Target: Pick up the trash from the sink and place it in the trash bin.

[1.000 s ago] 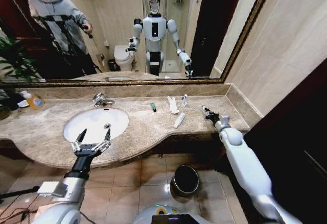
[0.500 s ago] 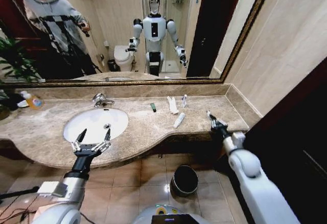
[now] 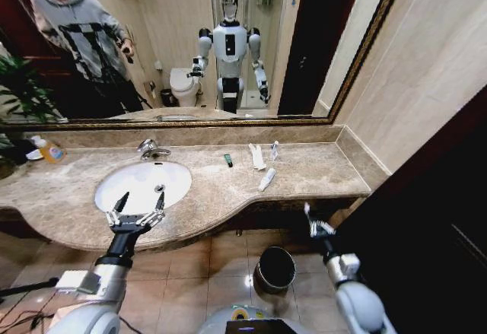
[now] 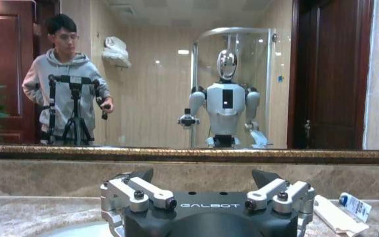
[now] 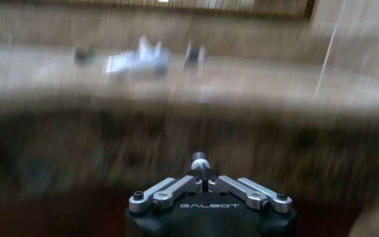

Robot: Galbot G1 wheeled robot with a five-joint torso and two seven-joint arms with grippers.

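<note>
Marble counter [image 3: 228,186]: four trash [image 3: 257,156] pieces.

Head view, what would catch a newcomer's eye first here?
The white oval sink set in the beige marble counter, with the open left gripper over its near edge. Small white trash pieces lie on the counter, and the dark round trash bin stands on the floor beside the shut right gripper.

The desk [image 3: 228,189] looks like polished beige-brown marble, veined and glossy. The sink [image 3: 137,182] is smooth glossy white, its faucet [image 3: 149,149] shiny chrome. The bin [image 3: 275,268] is dark with a shiny metal rim. The left end effector [image 4: 206,195] shows matt black casing and bare metal fingers [image 4: 136,190].
</note>
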